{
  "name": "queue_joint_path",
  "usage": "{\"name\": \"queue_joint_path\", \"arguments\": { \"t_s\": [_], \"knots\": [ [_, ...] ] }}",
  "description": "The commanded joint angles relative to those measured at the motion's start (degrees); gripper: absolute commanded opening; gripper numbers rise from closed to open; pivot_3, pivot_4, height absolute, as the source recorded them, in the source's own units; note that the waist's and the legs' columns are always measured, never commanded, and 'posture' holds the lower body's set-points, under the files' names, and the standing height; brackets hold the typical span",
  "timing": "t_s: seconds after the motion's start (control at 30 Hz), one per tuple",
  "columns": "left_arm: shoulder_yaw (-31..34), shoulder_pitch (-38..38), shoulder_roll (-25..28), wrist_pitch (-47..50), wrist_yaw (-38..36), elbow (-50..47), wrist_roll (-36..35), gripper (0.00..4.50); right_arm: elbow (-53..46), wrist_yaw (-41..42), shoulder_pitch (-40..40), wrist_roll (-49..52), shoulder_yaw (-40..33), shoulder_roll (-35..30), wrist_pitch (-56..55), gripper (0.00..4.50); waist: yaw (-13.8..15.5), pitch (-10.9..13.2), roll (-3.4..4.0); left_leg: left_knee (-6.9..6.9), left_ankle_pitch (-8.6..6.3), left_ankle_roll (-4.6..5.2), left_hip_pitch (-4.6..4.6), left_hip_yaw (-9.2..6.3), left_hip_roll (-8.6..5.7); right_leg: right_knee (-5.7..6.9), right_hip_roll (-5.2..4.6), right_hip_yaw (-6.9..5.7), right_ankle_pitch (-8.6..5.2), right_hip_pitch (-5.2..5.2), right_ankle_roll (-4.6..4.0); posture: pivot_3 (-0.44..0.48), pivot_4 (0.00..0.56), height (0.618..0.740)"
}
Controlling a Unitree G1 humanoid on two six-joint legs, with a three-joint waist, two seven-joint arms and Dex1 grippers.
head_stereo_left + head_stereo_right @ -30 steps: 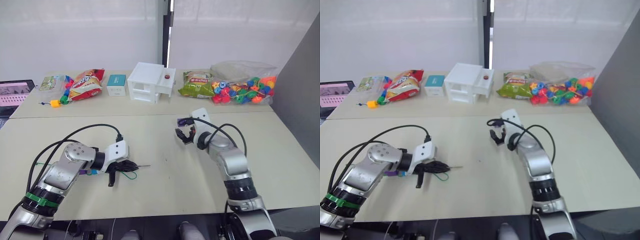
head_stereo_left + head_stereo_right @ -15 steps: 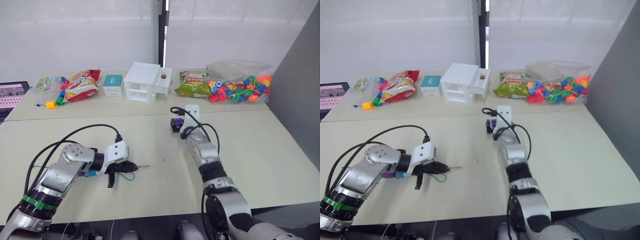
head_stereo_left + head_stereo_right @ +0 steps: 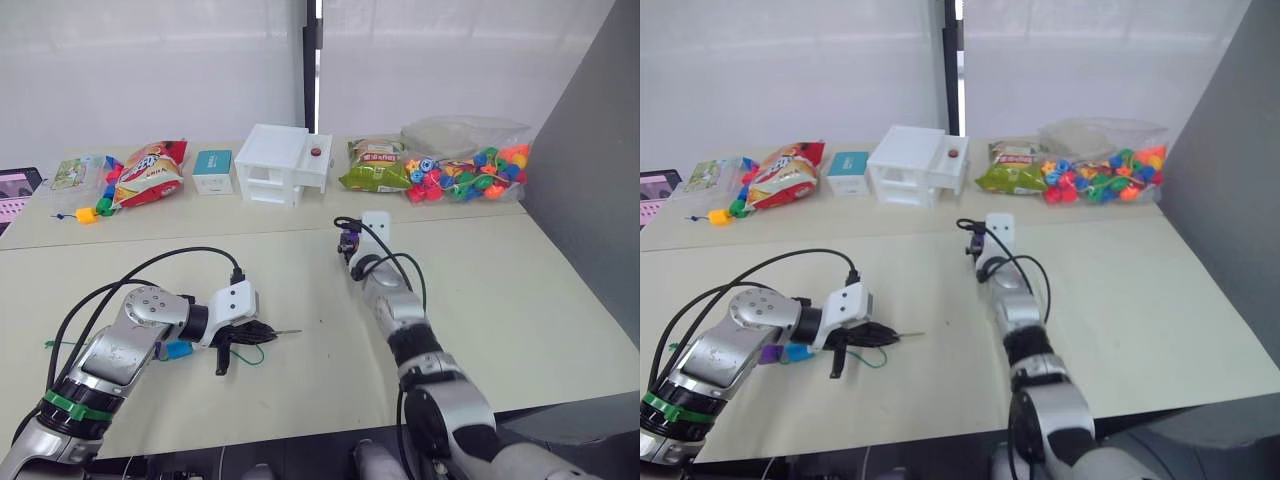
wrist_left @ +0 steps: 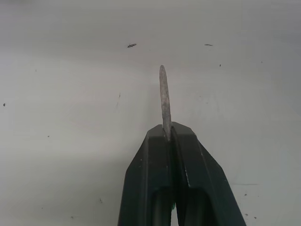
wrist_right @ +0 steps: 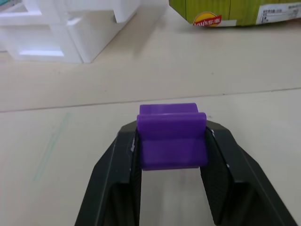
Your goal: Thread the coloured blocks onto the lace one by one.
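My left gripper [image 3: 256,331] lies low over the table's near left, shut on the lace [image 3: 252,352]. The stiff dark tip [image 4: 163,94] juts out past the closed fingers, pointing right. The thin green string loops beneath the gripper and runs back under the arm. A blue block [image 3: 179,350] and a purple one [image 3: 768,353] sit on it there. My right gripper [image 3: 347,241] reaches to the table's middle, shut on a purple block [image 5: 172,135] held squarely between both fingers [image 5: 217,160], just above the tabletop.
Along the far table stand a white drawer box [image 3: 280,166], a teal box [image 3: 211,170], snack bags [image 3: 148,172] and a clear bag of coloured blocks [image 3: 466,172]. A short string of threaded blocks [image 3: 88,213] lies far left. A grey panel [image 3: 590,150] rises at the right.
The right gripper has closed its fingers onto the purple block and its arm has stretched further forward. The left gripper has kept its hold on the lace. The camera view has shifted.
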Motion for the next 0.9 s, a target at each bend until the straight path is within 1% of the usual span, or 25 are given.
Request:
{"name": "queue_joint_path", "arguments": {
  "t_s": [0.03, 0.1, 0.17, 0.27, 0.33, 0.4, 0.57, 0.63, 0.7, 0.77, 0.8, 0.87, 0.9],
  "knots": [
    [0.96, -0.21, 0.26, -0.31, -0.01, -0.61, -0.96, 0.0, -35.86, 2.87, 13.76, 0.68, 9.31, -2.44, 19.24, 1.18, 0.65, -0.02, 0.02, -0.01, -0.02, 0.03, -0.04, -0.06, 0.01, 0.0, 0.01, -0.04, 0.0, -0.02, 0.0, 0.0, 0.15, 0.74],
    [0.67, -0.58, 0.09, -0.57, -0.22, -0.14, -1.01, 0.0, -50.69, 3.57, 21.05, 1.74, 13.66, -4.64, 29.69, 1.18, 1.17, -0.02, 0.03, -0.06, -0.02, 0.04, -0.12, -0.06, -0.01, -0.02, 0.01, -0.03, 0.0, -0.12, 0.01, 0.0, 0.15, 0.74],
    [0.35, -1.12, -0.08, -0.86, -0.54, 0.39, -1.02, 0.0, -61.44, 3.48, 26.42, 2.39, 17.22, -6.19, 38.25, 1.18, 1.19, -0.02, 0.02, 0.08, -0.02, 0.03, -0.4, -0.04, -0.02, 0.02, 0.01, -0.03, 0.0, -0.39, 0.0, 0.0, 0.15, 0.74],
    [-0.03, -1.97, -0.42, -1.26, -1.06, 1.11, -0.95, 0.0, -68.81, 2.71, 30.38, 2.13, 21.8, -7.82, 46.24, 1.18, 1.39, -0.02, 0.01, 0.24, 0.0, 0.01, -0.44, 0.0, -0.02, -0.05, 0.04, 0.01, 0.0, -0.51, 0.0, 0.0, 0.15, 0.74],
    [-0.34, -2.54, -0.67, -1.34, -1.52, 1.43, -0.88, 0.0, -69.25, 1.76, 32.14, 2.51, 23.38, -6.33, 48.56, 1.18, 1.57, -0.02, 0.01, 0.23, 0.0, 0.01, -0.39, -0.01, -0.02, -0.05, 0.06, 0.0, 0.0, -0.47, 0.0, 0.0, 0.15, 0.74],
    [-0.6, -2.9, -0.73, -1.41, -1.95, 1.57, -0.79, 0.0, -67.0, 1.12, 32.16, 2.32, 23.41, -5.25, 49.68, 1.18, 1.8, -0.02, 0.01, 0.25, 0.03, -0.03, -0.34, -0.01, 0.0, -0.05, 0.09, 0.0, 0.0, -0.42, -0.01, 0.0, 0.15, 0.74],
    [-0.41, -3.09, -0.31, -1.34, -2.39, 1.34, -0.91, 0.0, -61.14, 0.59, 33.39, 1.84, 24.34, -4.96, 51.59, 1.18, 2.46, -0.04, -0.02, 0.25, 0.13, -0.21, -0.34, 0.0, -0.01, -0.06, 0.08, 0.01, 0.0, -0.42, -0.01, 0.0, 0.15, 0.74],
    [-0.26, -2.9, -0.06, -1.42, -2.55, 1.17, -0.92, 0.0, -60.37, 0.94, 33.57, 2.2, 24.59, -4.71, 51.32, 1.18, 2.53, -0.08, -0.07, 0.24, 0.13, -0.21, -0.25, 0.0, 0.0, 0.0, 0.08, 0.01, 0.0, -0.37, -0.02, 0.0, 0.15, 0.74],
    [0.0, -2.52, 0.19, -1.35, -2.67, 0.79, -1.05, 0.0, -61.48, 1.73, 33.08, 2.45, 24.32, -5.17, 50.08, 2.22, 2.58, -0.08, -0.08, 0.23, 0.13, -0.21, -0.21, 0.0, 0.0, -0.02, 0.07, 0.01, 0.0, -0.34, -0.02, 0.0, 0.15, 0.74],
    [0.26, -2.19, 0.46, -1.28, -2.76, 0.47, -1.18, 0.0, -63.71, 3.41, 32.04, 3.26, 23.31, -6.41, 49.11, 2.94, 2.64, -0.08, -0.08, 0.22, 0.13, -0.21, -0.21, 0.0, 0.0, -0.03, 0.07, 0.01, 0.0, -0.33, -0.02, 0.0, 0.15, 0.74],
    [0.41, -2.02, 0.58, -1.17, -2.76, 0.33, -1.3, 0.0, -65.13, 4.48, 31.41, 3.82, 22.68, -7.3, 49.19, 3.19, 2.67, -0.08, -0.08, 0.23, 0.13, -0.21, -0.21, 0.0, 0.0, -0.03, 0.08, 0.0, 0.0, -0.33, -0.02, 0.0, 0.15, 0.74],
    [0.78, -1.15, 0.93, -1.29, -2.66, -0.21, -1.53, 0.0, -68.94, 7.81, 29.8, 5.58, 21.45, -10.38, 50.33, 3.9, 2.68, -0.07, -0.07, 0.24, 0.13, -0.21, -0.24, 0.0, -0.02, -0.05, 0.06, 0.0, 0.0, -0.33, -0.02, 0.0, 0.15, 0.74],
    [0.97, -0.66, 1.11, -1.27, -2.59, -0.6, -1.71, 0.0, -70.92, 10.28, 28.48, 6.96, 20.73, -12.86, 51.04, 4.19, 2.69, -0.07, -0.07, 0.24, 0.13, -0.21, -0.24, 0.0, -0.02, -0.06, 0.06, 0.0, 0.0, -0.33, -0.02, 0.0, 0.15, 0.74]
  ]
}}
